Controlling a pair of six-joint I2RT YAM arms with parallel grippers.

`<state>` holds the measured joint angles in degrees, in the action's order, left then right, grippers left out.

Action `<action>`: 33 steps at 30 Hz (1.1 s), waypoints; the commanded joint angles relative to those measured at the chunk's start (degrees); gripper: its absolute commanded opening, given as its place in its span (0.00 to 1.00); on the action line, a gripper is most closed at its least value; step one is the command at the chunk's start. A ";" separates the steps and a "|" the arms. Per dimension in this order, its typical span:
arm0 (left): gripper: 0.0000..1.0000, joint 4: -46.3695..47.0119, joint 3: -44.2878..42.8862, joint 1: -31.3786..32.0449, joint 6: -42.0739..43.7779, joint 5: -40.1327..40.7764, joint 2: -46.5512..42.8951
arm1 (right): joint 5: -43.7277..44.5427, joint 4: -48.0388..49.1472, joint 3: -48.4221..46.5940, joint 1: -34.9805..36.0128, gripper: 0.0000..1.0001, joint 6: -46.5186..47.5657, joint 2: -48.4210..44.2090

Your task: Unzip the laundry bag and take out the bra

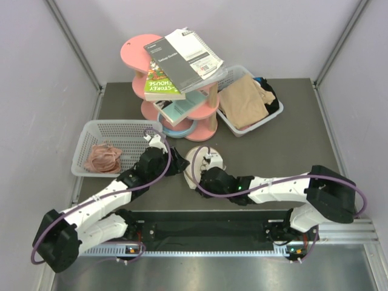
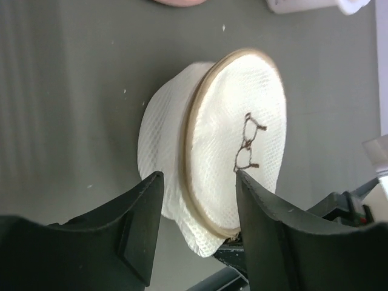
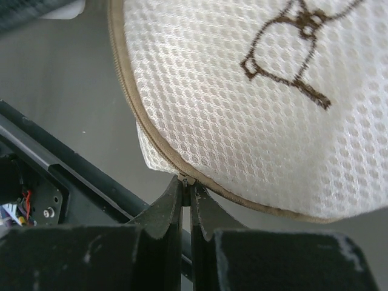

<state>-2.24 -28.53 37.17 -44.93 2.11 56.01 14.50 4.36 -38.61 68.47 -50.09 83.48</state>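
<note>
Right gripper [image 3: 188, 185] clamped on laundry bag [image 2: 236, 139] zip [image 3: 159, 151]; left gripper [image 2: 199, 182] apart astride its rim. I'd clamp left before pulling.

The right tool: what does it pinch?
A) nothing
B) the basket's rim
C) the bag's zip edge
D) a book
C: in the right wrist view, the right tool is shut on the tan zip edge of the bag.

Cream-white mesh laundry bag [image 2: 224, 103], tan zip edge [image 2: 188, 136], dark-brown bra outline print [image 2: 245, 145], pink shelf [image 1: 133, 51], grey table [image 1: 291, 139]
</note>
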 commanded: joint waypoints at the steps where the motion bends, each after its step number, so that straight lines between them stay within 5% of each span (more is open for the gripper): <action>1: 0.54 1.18 2.43 -0.16 -2.27 -1.85 -1.08 | -1.40 3.55 -4.19 -0.09 0.00 0.87 1.59; 10: 0.36 3.82 3.22 -0.17 -2.80 -4.04 0.24 | -2.11 3.81 -5.07 -0.09 0.00 1.22 2.30; 17: 0.00 4.44 3.05 -0.17 -2.62 -2.81 0.59 | -2.02 3.29 -4.54 -0.09 0.00 1.04 2.12; 33: 0.00 1.63 1.73 -0.34 -0.43 2.72 -0.90 | 2.98 -2.33 2.13 -0.70 0.00 -0.72 -4.55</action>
<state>-1.48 -25.65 37.21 -47.16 1.50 56.49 13.91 4.78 -37.91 68.45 -50.15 83.13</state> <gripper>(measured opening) 0.018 0.025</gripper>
